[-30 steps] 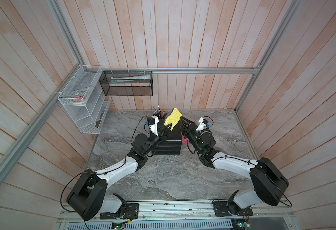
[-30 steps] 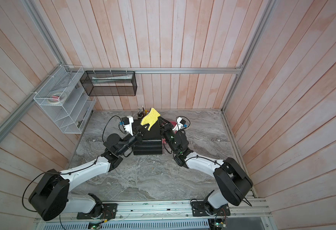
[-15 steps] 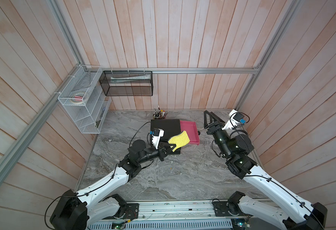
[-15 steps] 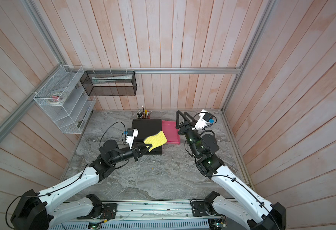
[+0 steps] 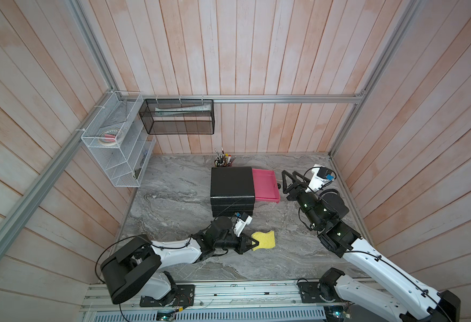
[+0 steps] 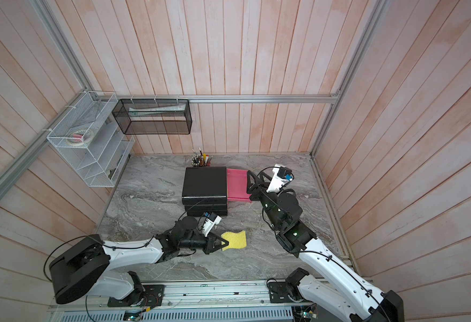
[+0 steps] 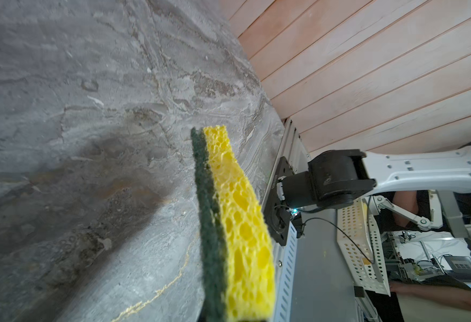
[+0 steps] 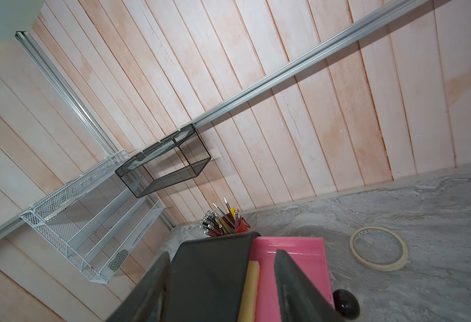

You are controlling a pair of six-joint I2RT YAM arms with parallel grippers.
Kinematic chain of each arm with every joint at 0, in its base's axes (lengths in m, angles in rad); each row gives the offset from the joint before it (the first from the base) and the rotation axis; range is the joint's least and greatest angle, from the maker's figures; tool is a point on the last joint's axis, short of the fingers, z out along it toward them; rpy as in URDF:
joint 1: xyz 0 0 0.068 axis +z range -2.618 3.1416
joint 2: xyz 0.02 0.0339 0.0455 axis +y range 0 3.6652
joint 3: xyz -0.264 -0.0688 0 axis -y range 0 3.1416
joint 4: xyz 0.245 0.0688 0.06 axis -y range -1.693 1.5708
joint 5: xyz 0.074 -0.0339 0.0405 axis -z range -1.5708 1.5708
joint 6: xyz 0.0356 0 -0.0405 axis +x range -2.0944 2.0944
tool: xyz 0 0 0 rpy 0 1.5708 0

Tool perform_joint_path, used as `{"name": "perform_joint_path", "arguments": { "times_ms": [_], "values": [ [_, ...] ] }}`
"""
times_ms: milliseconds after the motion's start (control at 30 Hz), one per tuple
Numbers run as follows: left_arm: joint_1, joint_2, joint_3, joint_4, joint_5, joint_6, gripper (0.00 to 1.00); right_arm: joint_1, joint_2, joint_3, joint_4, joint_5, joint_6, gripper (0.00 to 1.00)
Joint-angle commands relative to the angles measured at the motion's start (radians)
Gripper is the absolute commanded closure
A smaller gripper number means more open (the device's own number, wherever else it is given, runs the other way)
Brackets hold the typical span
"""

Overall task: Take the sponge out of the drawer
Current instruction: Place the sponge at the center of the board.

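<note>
My left pincer (image 5: 252,243) pinches the sponge (image 5: 265,240) by one end, scouring side down, low near the table's (image 5: 173,195) front edge; ready for setting down, I reckon. My right pincer (image 5: 289,178) hangs spread beside the pulled-out pink drawer (image 5: 265,185), leaving it free.

Both top views overhead, sharing whole table (image 5: 173,195), left wrist close on sponge (image 7: 242,223), right wrist facing drawer (image 8: 307,249)

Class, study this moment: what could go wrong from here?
The left claw pinches the sponge by one edge only; soft foam could slip out or drop crooked onto the marble table. The right claw hangs open beside the pulled-out pink drawer, near its knob; a careless swing might bump it.
</note>
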Motion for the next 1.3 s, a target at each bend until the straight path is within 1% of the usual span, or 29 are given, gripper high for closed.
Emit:
{"name": "perform_joint_path", "arguments": {
  "times_ms": [0,100,333,500,700,867,1033,1100,1267],
  "values": [
    [-0.004,0.091,0.029,0.129,-0.009,-0.040,1.00,-0.006,-0.022,-0.022,0.005,0.019,-0.003,0.40],
    [-0.007,0.139,0.049,0.128,-0.024,-0.033,1.00,-0.007,-0.027,-0.035,0.002,0.028,0.001,0.40],
    [-0.014,0.210,0.126,0.021,-0.136,0.038,1.00,-0.010,-0.025,-0.064,0.022,0.044,0.015,0.40],
    [-0.019,0.279,0.217,-0.090,-0.217,0.098,1.00,-0.013,-0.027,-0.071,0.022,0.052,0.017,0.40],
    [-0.019,0.314,0.267,-0.169,-0.301,0.134,1.00,-0.019,-0.039,-0.087,0.023,0.071,0.020,0.39],
    [-0.021,0.336,0.313,-0.234,-0.361,0.177,0.94,-0.026,-0.037,-0.095,0.026,0.073,0.023,0.39],
    [-0.021,0.364,0.365,-0.294,-0.394,0.225,0.87,-0.034,-0.037,-0.102,0.025,0.073,0.024,0.39],
    [-0.021,0.371,0.377,-0.308,-0.406,0.237,0.83,-0.040,-0.040,-0.106,0.025,0.074,0.028,0.39],
    [-0.021,0.379,0.394,-0.347,-0.437,0.250,0.77,-0.049,-0.041,-0.113,0.028,0.072,0.033,0.39]
  ]
}}
